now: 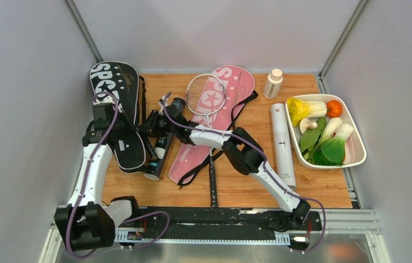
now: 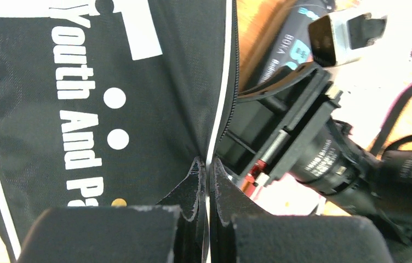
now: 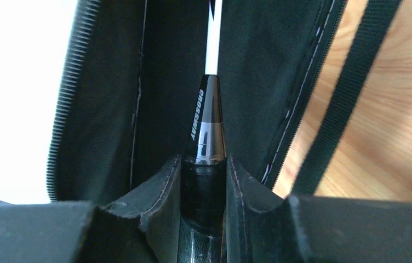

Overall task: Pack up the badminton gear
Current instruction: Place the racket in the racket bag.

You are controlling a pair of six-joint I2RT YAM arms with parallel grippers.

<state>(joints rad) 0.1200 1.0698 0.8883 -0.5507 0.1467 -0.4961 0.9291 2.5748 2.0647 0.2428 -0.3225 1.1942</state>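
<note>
The black "SPORT" bag (image 1: 117, 96) lies at the left, its side unzipped. My left gripper (image 1: 122, 133) is shut on the bag's white-piped edge (image 2: 215, 137). My right gripper (image 1: 146, 130) is shut on the black handle of a racket (image 3: 204, 137). The racket's white shaft runs into the bag's dark inside (image 3: 160, 82). A second racket (image 1: 205, 93) lies on the pink bag (image 1: 231, 82). A black tube (image 1: 160, 156) lies between the bags. A white tube (image 1: 282, 143) lies to the right. No shuttlecock shows.
A small white bottle with a beige cap (image 1: 273, 83) stands at the back. A white tray (image 1: 360, 149) of toy vegetables sits at the right edge. The bag's black strap (image 3: 346, 93) crosses the wood. The right arm's wrist (image 2: 324, 159) sits close beside my left fingers.
</note>
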